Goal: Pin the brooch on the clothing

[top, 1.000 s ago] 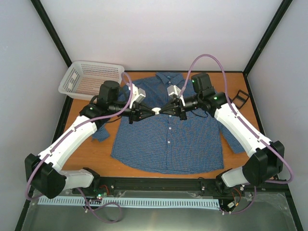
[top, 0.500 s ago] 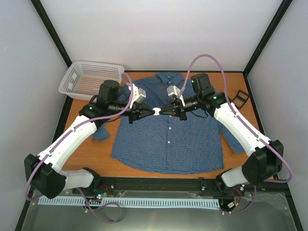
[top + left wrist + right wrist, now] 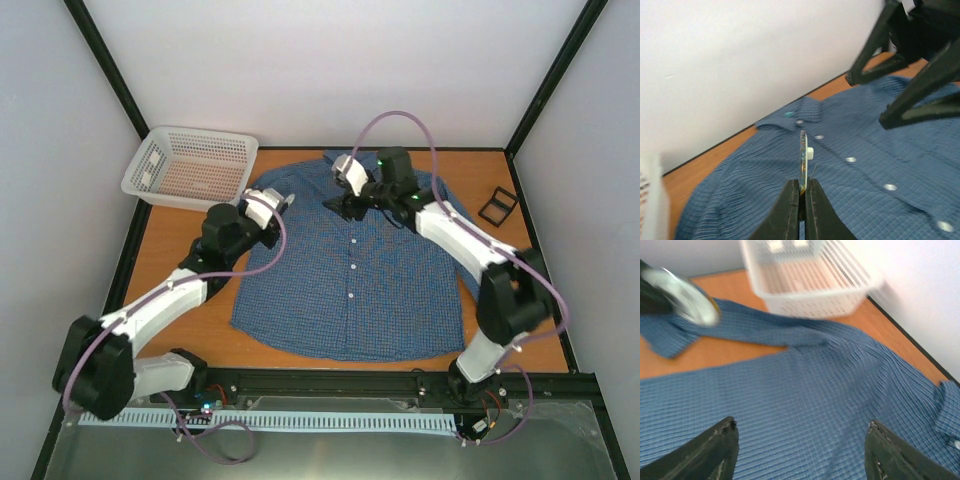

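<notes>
Both arms have drawn apart above the shirt [image 3: 350, 290]. Left pincer [image 3: 802, 186] grips the brooch [image 3: 803, 155] edge-on, held above the fabric; right pincer [image 3: 800, 430] stands open. Pinning is judged not yet done.

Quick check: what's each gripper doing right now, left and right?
Left gripper: closed on the brooch.
Right gripper: open, empty, over the shirt.

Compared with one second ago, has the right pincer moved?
Yes. The right pincer has gone from above the middle of the shirt toward its collar, farther from the arm bases.
</notes>
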You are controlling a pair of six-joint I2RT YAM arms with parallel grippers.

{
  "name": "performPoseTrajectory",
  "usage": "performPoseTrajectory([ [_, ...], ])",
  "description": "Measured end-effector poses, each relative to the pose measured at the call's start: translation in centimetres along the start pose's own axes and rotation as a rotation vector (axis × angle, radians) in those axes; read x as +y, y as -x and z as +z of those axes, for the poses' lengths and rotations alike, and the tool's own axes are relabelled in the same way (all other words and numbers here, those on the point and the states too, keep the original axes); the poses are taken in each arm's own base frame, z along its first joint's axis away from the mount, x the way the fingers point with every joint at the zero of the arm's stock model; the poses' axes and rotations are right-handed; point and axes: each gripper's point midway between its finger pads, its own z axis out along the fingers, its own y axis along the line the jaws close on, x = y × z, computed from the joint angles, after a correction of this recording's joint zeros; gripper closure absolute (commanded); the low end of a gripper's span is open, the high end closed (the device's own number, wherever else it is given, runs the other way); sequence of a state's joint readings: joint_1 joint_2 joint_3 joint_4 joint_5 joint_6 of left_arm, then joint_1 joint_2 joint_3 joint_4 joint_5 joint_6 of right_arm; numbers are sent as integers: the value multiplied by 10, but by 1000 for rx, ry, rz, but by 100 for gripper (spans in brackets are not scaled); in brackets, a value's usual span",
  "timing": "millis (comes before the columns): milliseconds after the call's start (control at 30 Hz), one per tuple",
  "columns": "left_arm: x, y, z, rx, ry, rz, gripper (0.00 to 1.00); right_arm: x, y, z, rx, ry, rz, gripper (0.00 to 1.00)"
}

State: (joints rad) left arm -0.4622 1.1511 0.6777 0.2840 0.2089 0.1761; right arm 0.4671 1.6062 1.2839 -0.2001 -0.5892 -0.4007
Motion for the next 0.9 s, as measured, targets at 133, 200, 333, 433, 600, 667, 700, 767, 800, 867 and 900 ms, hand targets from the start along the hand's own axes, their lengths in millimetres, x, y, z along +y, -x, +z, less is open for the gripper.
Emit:
performPoseTrajectory([
  [133, 37, -12, 22, 12, 133, 15, 99, -47, -33, 53, 105, -82, 22, 26],
  [200, 44, -13, 26, 1, 165, 27, 99, -65, -49, 76, 149, -105, 28, 24],
  [333, 55, -18, 37, -10, 198, 42, 99, -91, -68, 110, 210, -128, 35, 25],
  [433, 58, -27, 43, 4, 204, 43, 99, -110, -80, 134, 258, -144, 42, 29],
  [600, 66, -35, 45, 16, 221, 37, 99, -138, -92, 161, 318, -180, 63, 34],
  [667, 70, -37, 46, 16, 231, 33, 99, -144, -97, 168, 334, -187, 77, 36],
  [700, 73, -40, 46, 21, 236, 29, 99, -145, -102, 170, 348, -189, 92, 37],
  [767, 77, -47, 48, 36, 242, 17, 99, -144, -111, 171, 376, -186, 120, 40],
  [800, 79, -51, 49, 46, 244, 9, 99, -142, -118, 171, 394, -181, 139, 42],
  [867, 82, -58, 55, 65, 243, -9, 99, -140, -129, 169, 424, -174, 177, 47],
  [900, 84, -61, 59, 71, 239, -17, 99, -138, -134, 169, 437, -167, 193, 47],
])
